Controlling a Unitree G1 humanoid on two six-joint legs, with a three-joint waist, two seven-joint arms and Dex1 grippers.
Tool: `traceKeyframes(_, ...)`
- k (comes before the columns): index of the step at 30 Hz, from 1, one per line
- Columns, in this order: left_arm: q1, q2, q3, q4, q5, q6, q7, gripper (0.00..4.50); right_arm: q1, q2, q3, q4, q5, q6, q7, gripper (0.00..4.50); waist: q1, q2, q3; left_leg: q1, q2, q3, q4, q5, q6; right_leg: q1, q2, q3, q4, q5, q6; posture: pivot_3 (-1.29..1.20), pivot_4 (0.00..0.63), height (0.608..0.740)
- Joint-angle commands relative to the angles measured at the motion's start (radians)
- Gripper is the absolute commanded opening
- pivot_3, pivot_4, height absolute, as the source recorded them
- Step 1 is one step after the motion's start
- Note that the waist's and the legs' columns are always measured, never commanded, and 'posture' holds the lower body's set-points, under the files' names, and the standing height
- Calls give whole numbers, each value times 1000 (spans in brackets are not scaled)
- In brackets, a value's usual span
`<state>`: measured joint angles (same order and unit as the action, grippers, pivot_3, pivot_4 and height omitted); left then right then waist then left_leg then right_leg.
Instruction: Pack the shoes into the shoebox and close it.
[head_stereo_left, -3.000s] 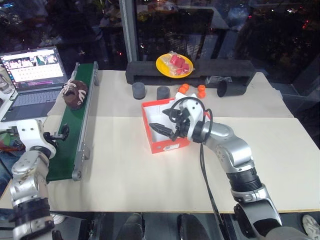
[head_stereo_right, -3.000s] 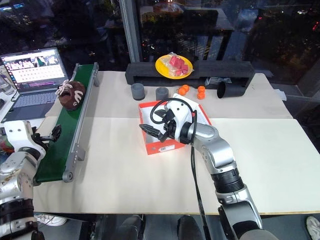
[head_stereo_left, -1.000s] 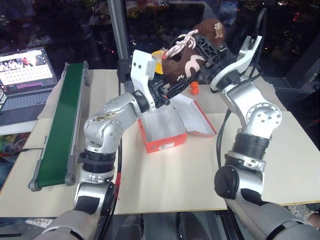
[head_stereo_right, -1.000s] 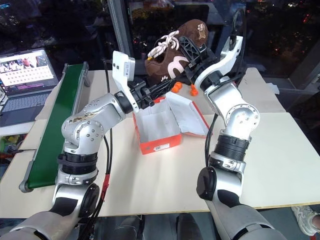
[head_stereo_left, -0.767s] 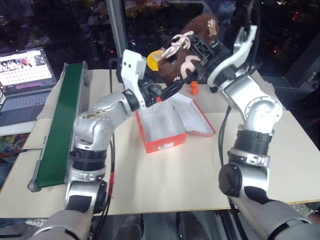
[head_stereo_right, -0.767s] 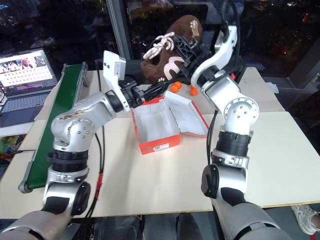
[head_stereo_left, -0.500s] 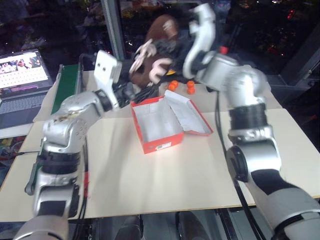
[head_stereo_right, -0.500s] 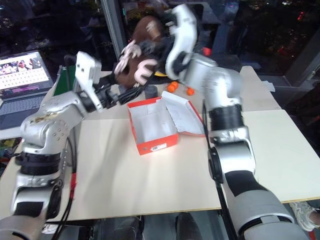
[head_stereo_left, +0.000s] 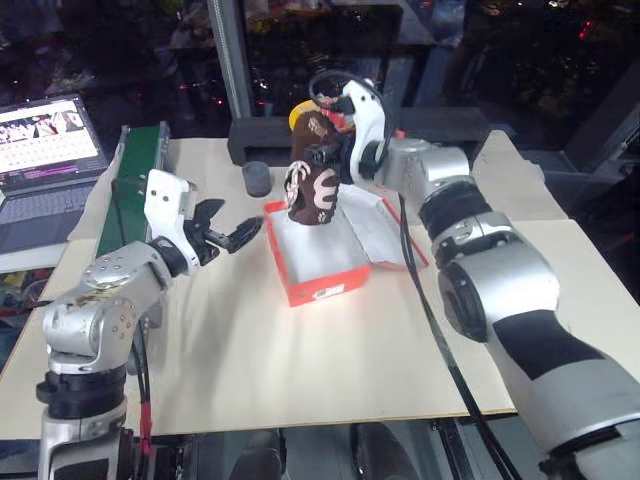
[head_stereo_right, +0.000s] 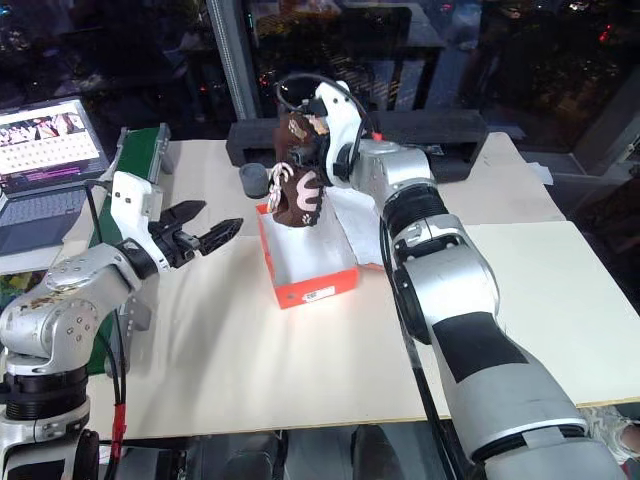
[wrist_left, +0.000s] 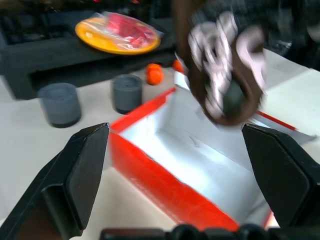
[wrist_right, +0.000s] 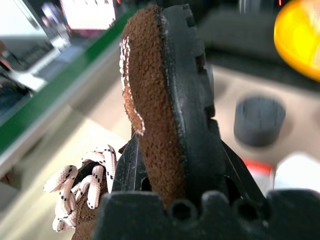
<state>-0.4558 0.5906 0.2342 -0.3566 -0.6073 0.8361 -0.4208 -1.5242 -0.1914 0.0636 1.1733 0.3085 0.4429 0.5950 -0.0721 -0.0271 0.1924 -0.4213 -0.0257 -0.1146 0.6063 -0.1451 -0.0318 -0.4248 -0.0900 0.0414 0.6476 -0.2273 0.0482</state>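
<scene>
A dark brown fuzzy shoe (head_stereo_left: 314, 185) with cream stripes and white laces hangs heel-down over the far end of the open orange-red shoebox (head_stereo_left: 322, 283). My right gripper (head_stereo_left: 338, 150) is shut on the shoe's toe end, its sole (wrist_right: 192, 95) edge-on to the wrist camera. Whether the heel touches the box I cannot tell. The box's white inside (wrist_left: 200, 160) is bare, and its lid (head_stereo_left: 378, 228) lies open to the right. My left gripper (head_stereo_left: 228, 234) stands open with nothing in it, left of the box and pointing toward it, its fingers (wrist_left: 75, 175) spread wide.
A green conveyor (head_stereo_left: 122, 196) runs along the table's left side, with a laptop (head_stereo_left: 45, 150) beyond it. At the back are a black foam bar (head_stereo_left: 455, 125), a yellow plate of red blocks (wrist_left: 117, 32), two grey cylinders (wrist_left: 60, 103), and orange balls (wrist_left: 155, 75).
The left gripper let go of the shoe, opened wide and drew back left and down. The right gripper rolled and lowered the shoe from high up to heel-down over the box.
</scene>
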Motion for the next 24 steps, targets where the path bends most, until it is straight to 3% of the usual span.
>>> traceKeyframes(1,-4,22,24,-38,-5,5,5,4500,1,12,-18,17,-52,-25,24,466,0,0,0,0,0,0,1,0,0,0,0,0,0,0,0,0,150,740)
traceKeyframes(9,18,3,-31,-81,17,4,10,4500,49,52,12,96,-185,-68,47,466,1,0,0,-1,0,0,1,0,0,0,0,0,0,0,-1,0,150,740)
traceKeyframes(20,84,5,12,-178,-6,48,57,4500,171,62,94,172,-413,-206,-35,466,-1,0,0,0,0,0,1,0,0,1,0,1,0,0,-1,0,150,740)
traceKeyframes(22,91,2,15,-190,-10,58,65,4500,175,67,77,175,-418,-216,-51,1452,0,0,0,1,0,0,1,0,-1,1,0,1,0,0,-1,0,150,740)
traceKeyframes(24,99,-1,21,-203,-17,69,74,4500,172,75,47,173,-410,-230,-82,2070,0,0,0,1,0,0,1,0,-1,1,0,1,0,0,-1,0,150,740)
